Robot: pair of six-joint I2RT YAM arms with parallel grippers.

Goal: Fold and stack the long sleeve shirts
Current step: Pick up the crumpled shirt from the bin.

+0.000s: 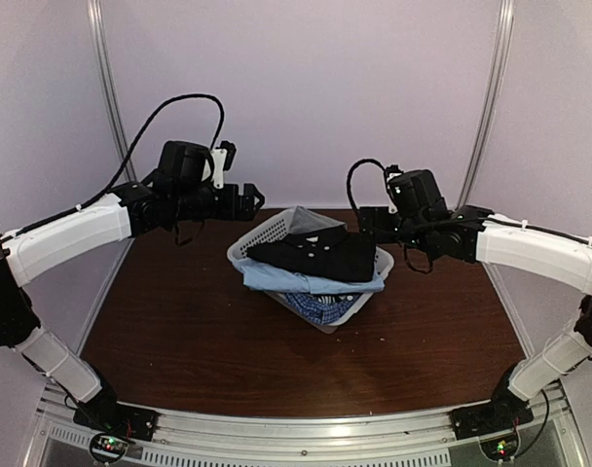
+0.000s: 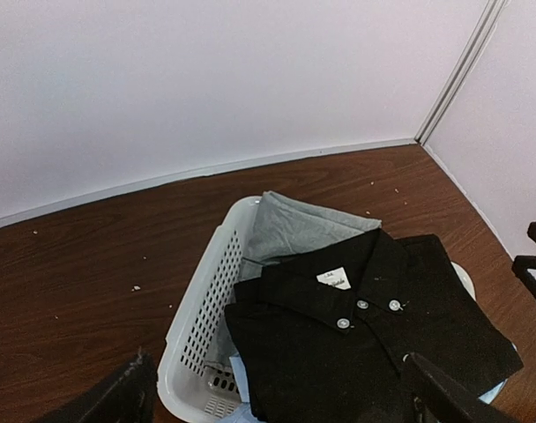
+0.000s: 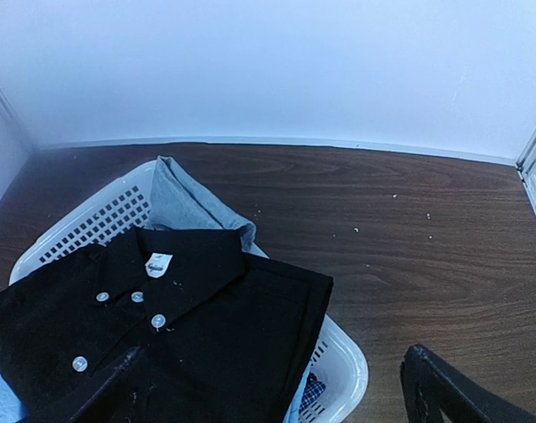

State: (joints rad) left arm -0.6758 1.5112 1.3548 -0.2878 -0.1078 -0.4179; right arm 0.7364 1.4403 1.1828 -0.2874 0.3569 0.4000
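Observation:
Three folded long sleeve shirts lie piled in a white lattice basket (image 1: 252, 243) at mid-table. The black shirt (image 1: 315, 256) with pale buttons is on top, also seen as the black shirt (image 2: 365, 352) and the black shirt (image 3: 189, 335). Under it lies the pale blue shirt (image 1: 311, 281), and lowest the blue-and-white patterned shirt (image 1: 320, 307), which peeks out at the basket corner (image 3: 314, 389). My left gripper (image 1: 250, 200) hovers open to the basket's left, and my right gripper (image 1: 367, 223) hovers open to its right. Neither touches cloth.
Pale grey-blue cloth (image 2: 294, 229) hangs over the basket's far rim (image 3: 92, 220). The brown table (image 1: 179, 341) is walled by pale panels at the back and sides, with metal corner posts (image 1: 106, 88). The arm bases stand at the near edge.

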